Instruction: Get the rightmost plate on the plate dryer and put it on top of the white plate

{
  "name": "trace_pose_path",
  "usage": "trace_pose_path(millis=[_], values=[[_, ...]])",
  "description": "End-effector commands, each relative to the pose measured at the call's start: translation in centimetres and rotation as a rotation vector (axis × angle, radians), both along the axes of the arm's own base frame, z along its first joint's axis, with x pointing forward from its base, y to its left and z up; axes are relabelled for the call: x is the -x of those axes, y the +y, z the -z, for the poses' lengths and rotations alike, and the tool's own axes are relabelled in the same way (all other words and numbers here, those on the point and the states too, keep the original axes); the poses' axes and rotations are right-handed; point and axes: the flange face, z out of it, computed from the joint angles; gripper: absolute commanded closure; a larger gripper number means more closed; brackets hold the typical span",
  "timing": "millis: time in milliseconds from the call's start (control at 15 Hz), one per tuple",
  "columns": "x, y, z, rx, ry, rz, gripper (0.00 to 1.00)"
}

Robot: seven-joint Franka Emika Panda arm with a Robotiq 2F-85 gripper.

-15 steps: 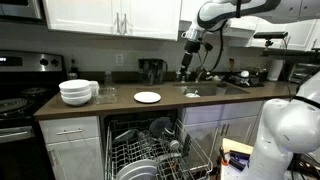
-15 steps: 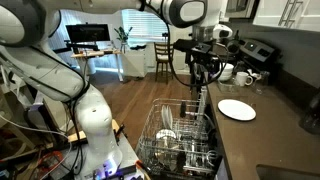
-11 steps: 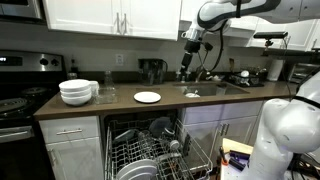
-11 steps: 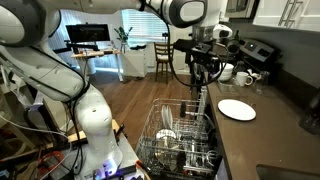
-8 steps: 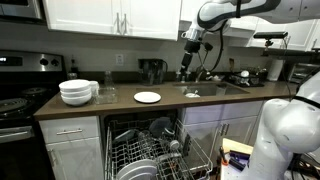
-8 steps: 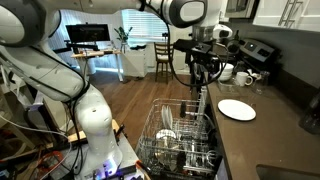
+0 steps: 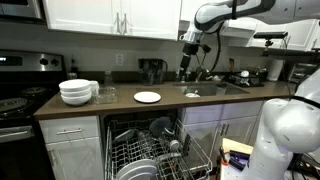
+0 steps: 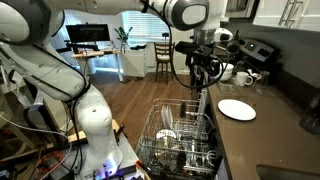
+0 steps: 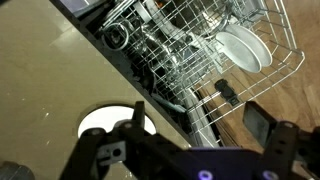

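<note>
The plate dryer is the grey wire rack pulled out below the counter, seen in both exterior views point(image 7: 150, 150) point(image 8: 180, 140) and at the top of the wrist view point(image 9: 180, 40). White plates stand in it point(image 7: 138, 170) point(image 9: 243, 48). The small flat white plate lies on the counter point(image 7: 147, 97) point(image 8: 236, 109) point(image 9: 103, 120). My gripper point(image 7: 183, 72) point(image 8: 203, 82) point(image 9: 197, 117) hangs high above the counter, well above the rack. It is open and empty.
A stack of deeper white bowls point(image 7: 76, 92) sits at the counter's end by the stove. Small items stand around the sink area point(image 7: 212, 88). Wall cabinets point(image 7: 110, 15) hang above. A wood floor point(image 8: 120, 100) lies beside the rack.
</note>
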Motion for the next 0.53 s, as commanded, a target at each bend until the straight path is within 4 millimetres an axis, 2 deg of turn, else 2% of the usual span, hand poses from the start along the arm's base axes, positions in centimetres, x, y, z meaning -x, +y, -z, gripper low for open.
trace_pose_path(millis=[0, 200, 467], values=[[-6.2, -0.6, 3.9, -0.065, 0.067, -0.101, 0.0], [-10.8, 0.8, 7.2, -0.121, 0.122, -0.211, 0.0], [-17.2, 4.5, 12.2, -0.197, 0.261, -0.363, 0.0]])
